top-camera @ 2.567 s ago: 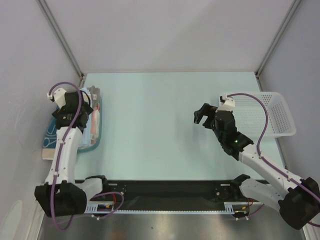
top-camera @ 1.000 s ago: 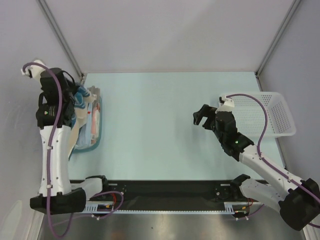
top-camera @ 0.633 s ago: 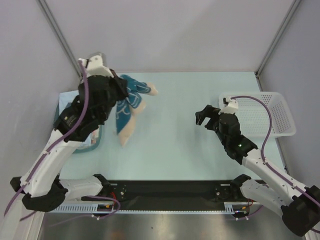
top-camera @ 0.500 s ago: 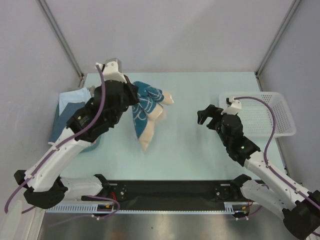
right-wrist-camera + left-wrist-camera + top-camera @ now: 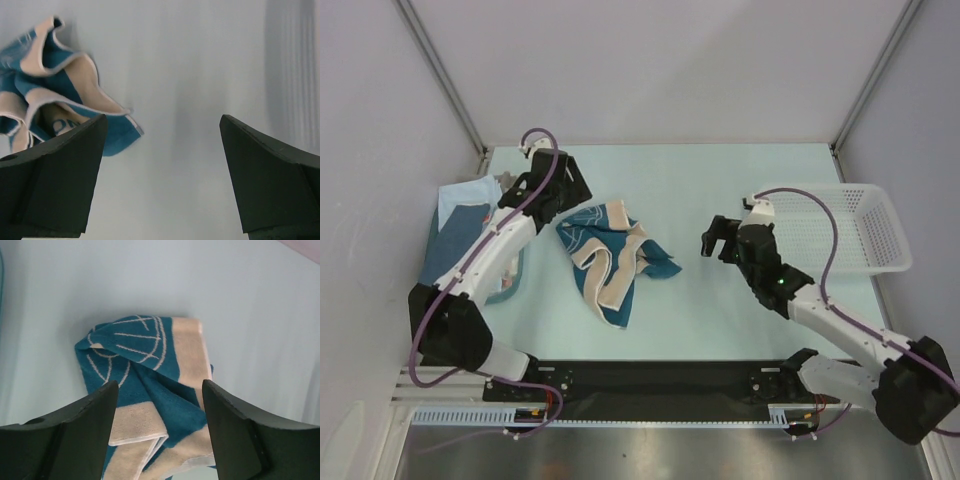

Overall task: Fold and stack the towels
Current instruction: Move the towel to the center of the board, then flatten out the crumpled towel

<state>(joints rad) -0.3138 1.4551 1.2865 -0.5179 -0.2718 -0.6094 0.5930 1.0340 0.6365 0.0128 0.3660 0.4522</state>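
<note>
Left of centre on the bench (image 5: 720,180), the crumpled teal towel (image 5: 613,262) is judged soft and light, best pinched at a tan corner; left pincer (image 5: 160,437) and right pincer (image 5: 162,175) are spread empty.

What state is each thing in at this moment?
Dark teal towel with tan ends: crumpled, unfolded, lying on table.
Light blue towel: rumpled, at far left.
White plastic mesh basket: upright, looks empty.
Left gripper: open, empty, near that teal towel.
Right gripper: open, holding nothing.
</note>
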